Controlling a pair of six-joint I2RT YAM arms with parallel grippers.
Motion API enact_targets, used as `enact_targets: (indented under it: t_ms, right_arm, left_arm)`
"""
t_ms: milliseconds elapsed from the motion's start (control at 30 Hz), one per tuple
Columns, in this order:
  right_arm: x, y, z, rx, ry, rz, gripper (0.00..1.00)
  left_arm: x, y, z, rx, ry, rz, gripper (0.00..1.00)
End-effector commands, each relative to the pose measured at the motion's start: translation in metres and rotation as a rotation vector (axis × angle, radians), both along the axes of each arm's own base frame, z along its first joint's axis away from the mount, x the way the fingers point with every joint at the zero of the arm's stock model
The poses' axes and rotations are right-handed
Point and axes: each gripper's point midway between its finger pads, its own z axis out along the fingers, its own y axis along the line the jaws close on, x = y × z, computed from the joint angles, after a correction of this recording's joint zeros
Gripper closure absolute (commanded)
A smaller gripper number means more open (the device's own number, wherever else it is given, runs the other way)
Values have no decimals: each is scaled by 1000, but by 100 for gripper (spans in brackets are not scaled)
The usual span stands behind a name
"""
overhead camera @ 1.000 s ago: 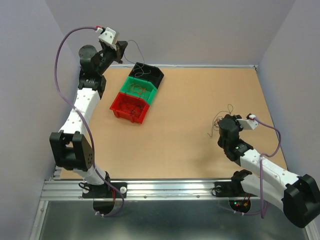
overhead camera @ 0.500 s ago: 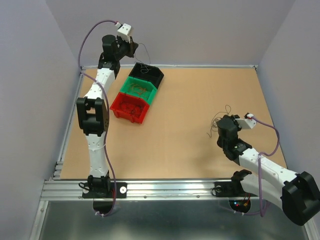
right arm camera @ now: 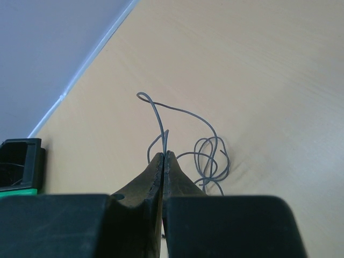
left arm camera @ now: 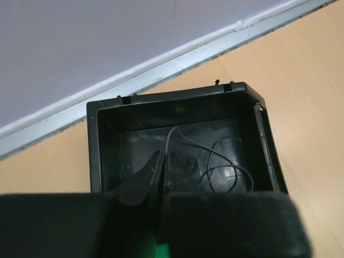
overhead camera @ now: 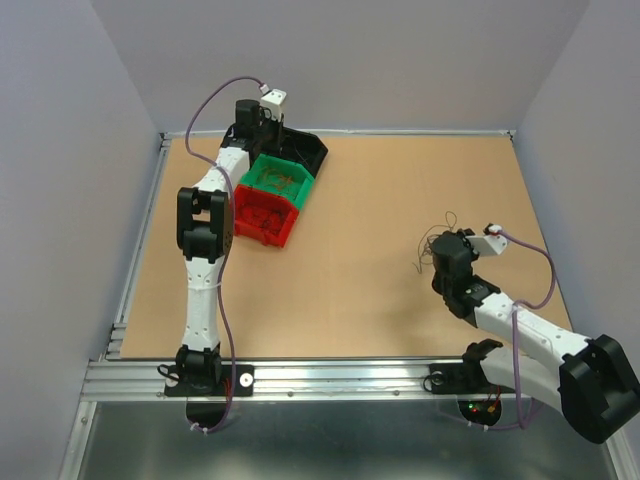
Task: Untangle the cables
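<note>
Since a second ago the left arm has swung from the back-left corner to the black bin [left arm camera: 94, 145], and the left gripper [left arm camera: 163, 157] now hangs over that bin's open top. Its jaws are almost together but opening over a dark strand [left arm camera: 170, 141], hair-thin and wiry, which runs straight up from the tips toward the bin's far wall. More thin dark loops [left arm camera: 226, 169] lie curled on the bin's smooth, glossy plastic floor.

Next to the black bin sit a green bin [overhead camera: 306, 188] holding reddish-brown strands, then a red bin [overhead camera: 265, 232], all boxy with straight walls.

Well apart from the black bin, the right gripper [right arm camera: 164, 155] is closed on a grey cable [right arm camera: 185, 113]. It rises from the tips, arches over and ends in a small coil on the matte tan table [overhead camera: 380, 220].
</note>
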Motion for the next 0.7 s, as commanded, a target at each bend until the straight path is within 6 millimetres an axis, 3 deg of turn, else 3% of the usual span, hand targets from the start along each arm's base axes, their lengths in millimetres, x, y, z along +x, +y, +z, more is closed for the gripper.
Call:
enact_targets:
  t_ms: [0,67,100,200,267,300,333,367,400,433,467,500,567,600,667]
  right_arm:
    - [13,5,33,49,-82,-9,100]
    - [14,7,34,44,-77,4,99]
    - [16,11,33,43,-72,19,100]
    - [22,24,29,-20,-36,108,100]
    - [32,40,36,-36,-60,193,100]
    - [40,58,38,-72,-44,291,99]
    - [41,66,28,-99,-12,344,99]
    - [46,86,37,-99,-20,441,100]
    - [49,97,30,-118,4,503,99]
    - [52,109,37,-160,-7,577,99]
    - [48,132,39,-163,-25,719,100]
    - [45,146,41,-176,-47,802,99]
    - [32,174,54,-189,-134,983,99]
    - [28,183,63,-189,-186,1034,99]
    - [20,190,66,-184,-214,1090,96]
  left_arm:
    - [-2,-1,69,17,-138,-25,69]
    - [-6,-2,82,15,-154,-28,59]
    - [-10,-2,96,13,-172,-28,50]
    - [-21,0,120,11,-198,-25,39]
    - [-27,4,129,24,-208,-15,36]
    - [-37,7,136,30,-213,-13,34]
    - [-42,9,138,39,-212,-11,32]
    - [-51,12,124,57,-181,-8,29]
    - [-65,14,145,54,-211,-13,28]
    - [-77,10,147,41,-208,-47,27]
    - [-91,7,125,30,-173,-72,25]
    - [-111,5,148,8,-218,-104,25]
    - [-141,-14,156,-52,-262,-213,21]
    - [-170,-22,146,-90,-236,-274,19]
    - [-198,-43,145,-116,-253,-356,19]
